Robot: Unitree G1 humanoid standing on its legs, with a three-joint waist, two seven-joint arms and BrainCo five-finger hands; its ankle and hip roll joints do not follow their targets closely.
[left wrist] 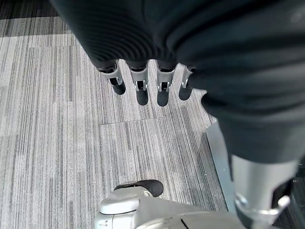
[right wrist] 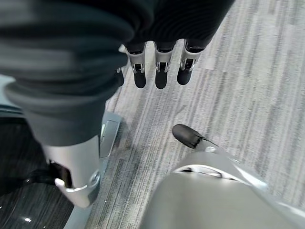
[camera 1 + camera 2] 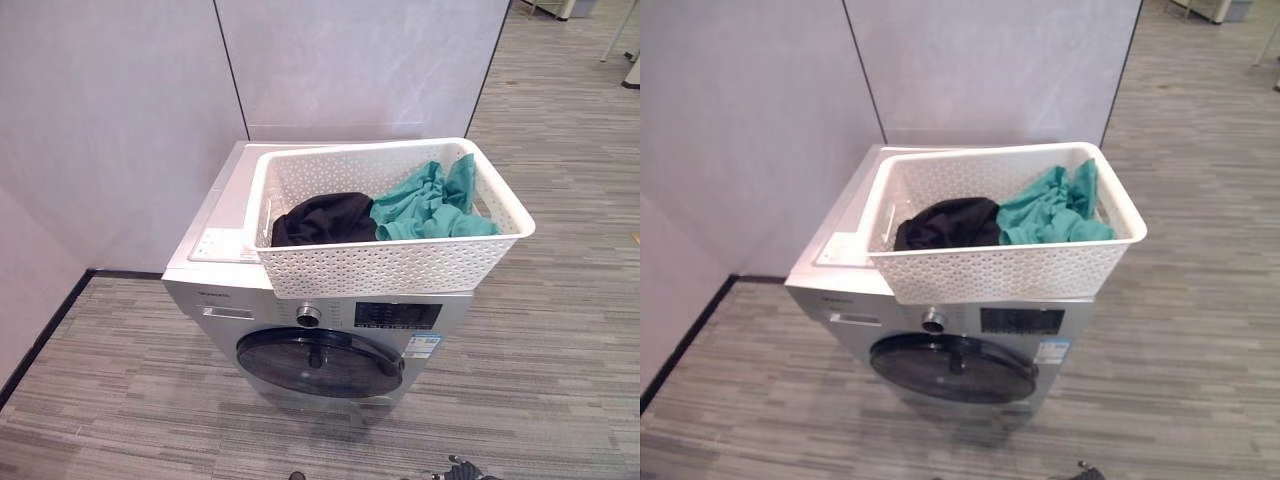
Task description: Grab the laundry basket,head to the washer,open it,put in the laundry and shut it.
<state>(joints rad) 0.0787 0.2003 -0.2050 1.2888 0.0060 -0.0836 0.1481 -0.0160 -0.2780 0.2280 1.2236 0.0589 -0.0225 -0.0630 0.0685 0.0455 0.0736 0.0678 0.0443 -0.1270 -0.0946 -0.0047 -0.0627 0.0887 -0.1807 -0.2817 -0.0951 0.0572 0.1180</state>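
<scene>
Grey floor (image 1: pixel 71 143) lies under both hands. Left hand (image 1: pixel 143 88) and right hand (image 2: pixel 157 71) hang slack-fingered, empty, well apart from the basket (image 3: pixel 390 268) atop the washer (image 3: pixel 320 345).

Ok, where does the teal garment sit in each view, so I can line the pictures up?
Left eye view: the teal garment lies in the right half of the white basket, right of centre.
Right eye view: the same garment in the basket's right half, nearer the centre.
Left wrist view: not in it; floor past the left hand.
Right wrist view: not in it; floor past the right hand.
Shared landmark in the eye views: the black garment beside it.
</scene>
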